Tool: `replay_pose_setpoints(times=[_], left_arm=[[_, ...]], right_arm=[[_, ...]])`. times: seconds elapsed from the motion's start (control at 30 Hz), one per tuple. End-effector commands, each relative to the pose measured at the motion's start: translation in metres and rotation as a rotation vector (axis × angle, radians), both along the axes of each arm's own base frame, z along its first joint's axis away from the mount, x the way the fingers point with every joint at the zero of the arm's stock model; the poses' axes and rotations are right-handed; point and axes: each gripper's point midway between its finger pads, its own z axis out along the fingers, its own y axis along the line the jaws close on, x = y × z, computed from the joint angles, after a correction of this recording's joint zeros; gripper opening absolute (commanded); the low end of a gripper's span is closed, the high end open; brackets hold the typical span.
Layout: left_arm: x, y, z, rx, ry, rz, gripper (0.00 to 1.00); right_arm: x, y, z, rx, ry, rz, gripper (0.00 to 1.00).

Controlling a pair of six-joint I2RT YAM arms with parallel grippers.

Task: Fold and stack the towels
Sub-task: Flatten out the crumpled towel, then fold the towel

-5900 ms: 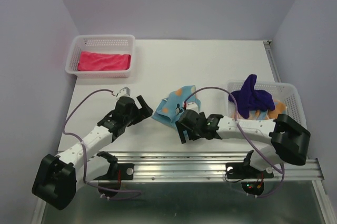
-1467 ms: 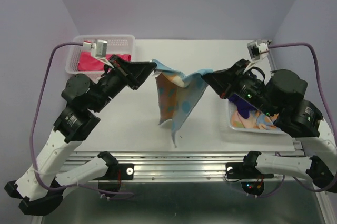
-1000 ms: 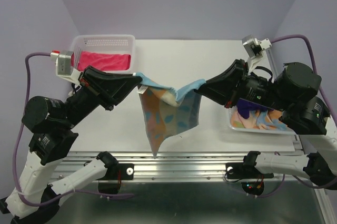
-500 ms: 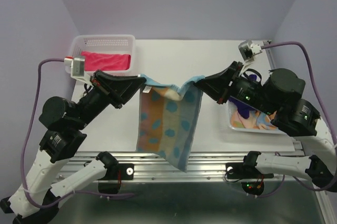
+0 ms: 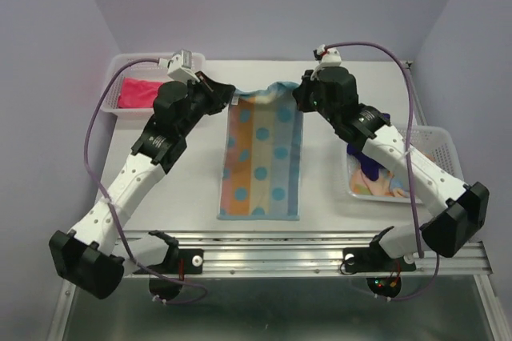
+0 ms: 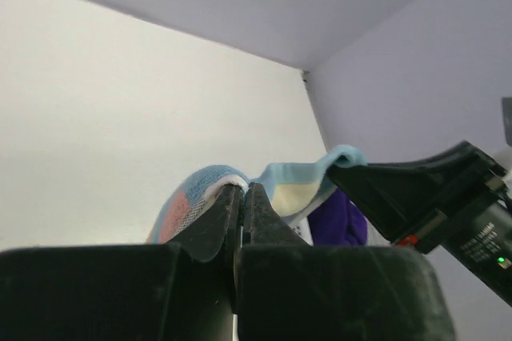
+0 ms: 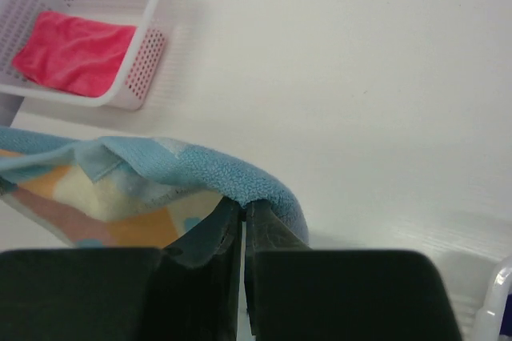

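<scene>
A light blue towel (image 5: 264,161) with orange and yellow stripes and blue dots hangs stretched lengthwise over the white table, its near edge close to the table's front. Its two far corners are held up. My left gripper (image 5: 233,98) is shut on the far left corner (image 6: 192,197), and my right gripper (image 5: 298,95) is shut on the far right corner (image 7: 240,177). The far edge sags slightly between them. A magenta-pink towel (image 5: 136,91) lies in the white basket (image 5: 128,61) at the far left. A dark purple towel (image 5: 370,158) and an orange patterned towel (image 5: 376,186) lie in the right basket (image 5: 444,145).
The right arm's forearm passes over the right basket. A metal rail (image 5: 320,245) runs along the table's front edge just beyond the towel's near edge. Purple walls close in the back and both sides.
The towel hung in the air between the raised grippers. Both grippers have moved away from the camera and down, and the towel now hangs spread out over the table.
</scene>
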Motion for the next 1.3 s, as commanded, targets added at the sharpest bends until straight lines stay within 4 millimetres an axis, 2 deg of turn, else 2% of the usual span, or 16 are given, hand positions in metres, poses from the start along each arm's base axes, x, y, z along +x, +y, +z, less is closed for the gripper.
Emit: replay_pose_setpoints(times=[0.0,0.1,0.23,0.27,0.3,0.33,0.37,0.4,0.57,0.73,0.87,0.93,1.03,1.1,1.13,1.27], left_arm=[[0.051,0.016,0.015,-0.009,-0.078,0.015,0.00],[0.088,0.016,-0.012,0.036,-0.032,0.022,0.00],[0.139,0.029,-0.046,0.067,0.033,0.020,0.00],[0.154,0.026,-0.075,0.078,0.092,-0.012,0.00],[0.166,0.027,-0.070,0.081,0.080,-0.018,0.00],[0.181,0.030,-0.100,0.089,0.148,-0.024,0.00],[0.183,0.031,-0.089,0.090,0.124,-0.030,0.00],[0.194,0.032,-0.112,0.097,0.172,-0.031,0.00],[0.213,0.033,-0.138,0.103,0.212,-0.065,0.00],[0.199,0.032,-0.154,0.095,0.240,-0.085,0.00],[0.174,0.036,-0.151,0.076,0.234,-0.077,0.00],[0.154,0.037,-0.170,0.069,0.274,-0.080,0.00],[0.125,0.039,-0.180,0.061,0.295,-0.079,0.00],[0.107,0.040,-0.176,0.060,0.279,-0.073,0.00],[0.090,0.043,-0.198,0.059,0.332,-0.070,0.00],[0.035,0.046,-0.218,0.047,0.365,-0.051,0.00]], right_arm=[[0.047,0.005,0.014,0.060,-0.074,0.049,0.01],[0.087,-0.007,0.004,0.087,-0.042,0.041,0.01],[0.131,0.005,-0.051,0.106,0.082,0.152,0.01],[0.142,0.001,-0.044,0.116,0.068,0.151,0.01],[0.149,0.002,-0.053,0.120,0.086,0.159,0.01],[0.159,0.001,-0.075,0.122,0.135,0.171,0.01],[0.160,0.004,-0.061,0.136,0.112,0.190,0.01],[0.170,0.001,-0.088,0.128,0.170,0.188,0.01],[0.185,0.000,-0.115,0.148,0.249,0.229,0.01],[0.170,0.001,-0.121,0.166,0.287,0.253,0.01],[0.131,0.002,-0.139,0.217,0.369,0.292,0.01],[0.113,0.000,-0.134,0.233,0.384,0.294,0.01],[0.075,-0.006,-0.162,0.251,0.472,0.293,0.01],[0.053,-0.002,-0.148,0.273,0.440,0.326,0.01],[0.035,-0.006,-0.169,0.260,0.491,0.312,0.01],[-0.017,0.001,-0.174,0.238,0.516,0.338,0.01]])
